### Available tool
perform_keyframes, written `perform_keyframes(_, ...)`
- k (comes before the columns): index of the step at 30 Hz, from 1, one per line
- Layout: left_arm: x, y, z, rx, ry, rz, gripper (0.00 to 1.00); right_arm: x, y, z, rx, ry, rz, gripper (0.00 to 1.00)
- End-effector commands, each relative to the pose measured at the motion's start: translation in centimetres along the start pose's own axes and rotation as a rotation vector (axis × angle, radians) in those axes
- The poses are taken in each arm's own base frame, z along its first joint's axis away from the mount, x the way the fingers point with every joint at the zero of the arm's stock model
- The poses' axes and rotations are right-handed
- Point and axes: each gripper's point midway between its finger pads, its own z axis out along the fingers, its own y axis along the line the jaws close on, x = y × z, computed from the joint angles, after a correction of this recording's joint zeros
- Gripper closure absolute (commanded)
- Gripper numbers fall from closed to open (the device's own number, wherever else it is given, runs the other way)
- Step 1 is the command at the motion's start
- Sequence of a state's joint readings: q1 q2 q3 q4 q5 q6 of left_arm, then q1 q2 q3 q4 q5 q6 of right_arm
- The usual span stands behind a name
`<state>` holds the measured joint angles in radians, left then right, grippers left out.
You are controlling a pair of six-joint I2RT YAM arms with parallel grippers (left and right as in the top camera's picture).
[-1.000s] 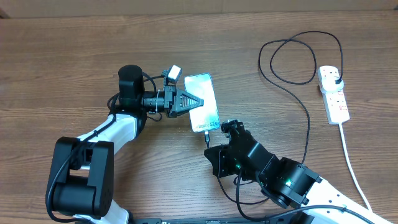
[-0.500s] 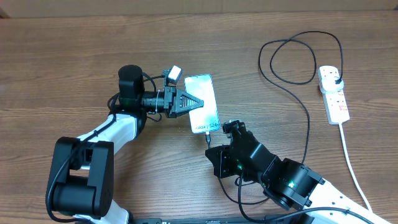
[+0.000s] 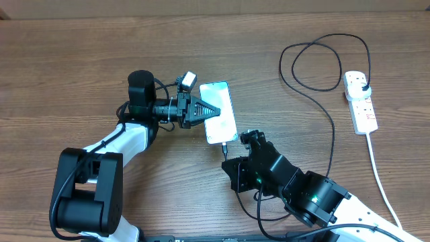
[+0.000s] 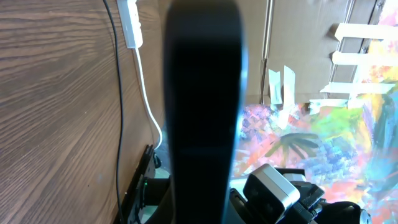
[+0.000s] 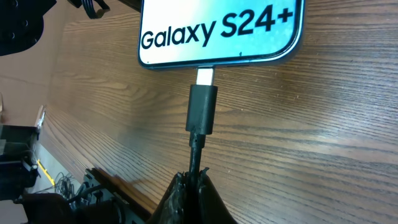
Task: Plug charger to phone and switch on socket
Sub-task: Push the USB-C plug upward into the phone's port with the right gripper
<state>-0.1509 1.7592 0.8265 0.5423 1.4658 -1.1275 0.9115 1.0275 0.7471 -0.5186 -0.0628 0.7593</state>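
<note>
The phone [image 3: 222, 114] is held above the table with its light blue screen up, reading "Galaxy S24+" in the right wrist view [image 5: 217, 28]. My left gripper [image 3: 209, 111] is shut on its left long edge; in the left wrist view the phone is a dark upright bar [image 4: 202, 106]. My right gripper [image 3: 225, 156] is shut on the black charger cable just behind the connector [image 5: 202, 107]. The connector's metal tip meets the phone's bottom edge, part of it still showing. The cable loops [image 3: 322, 64] to a black plug in the white socket [image 3: 363, 107].
The socket's white cord [image 3: 377, 171] runs to the front right edge. The charger cable trails down the right middle of the table [image 3: 332, 141] and under my right arm. The socket and the cable also show in the left wrist view [image 4: 130, 25].
My right gripper has shifted very slightly while holding the cable. The connector stays at the phone's bottom edge. The left gripper and the phone have barely moved.
</note>
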Motion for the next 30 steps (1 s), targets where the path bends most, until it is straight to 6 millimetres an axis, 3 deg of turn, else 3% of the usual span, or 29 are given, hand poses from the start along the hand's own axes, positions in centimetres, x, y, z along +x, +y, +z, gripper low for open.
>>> perform_keyframes(1,-0.11,-0.98,0.05,0.014,0.025,0.021,0.96,-0.59,0.68,-0.48,-0.022,-0.029,-0.006,0.96)
perform_keyframes(30,0.30,-1.16,0.03,0.025,0.049,0.021,0.96,-0.94,0.98,0.34,-0.030,-0.035,-0.041,0.96)
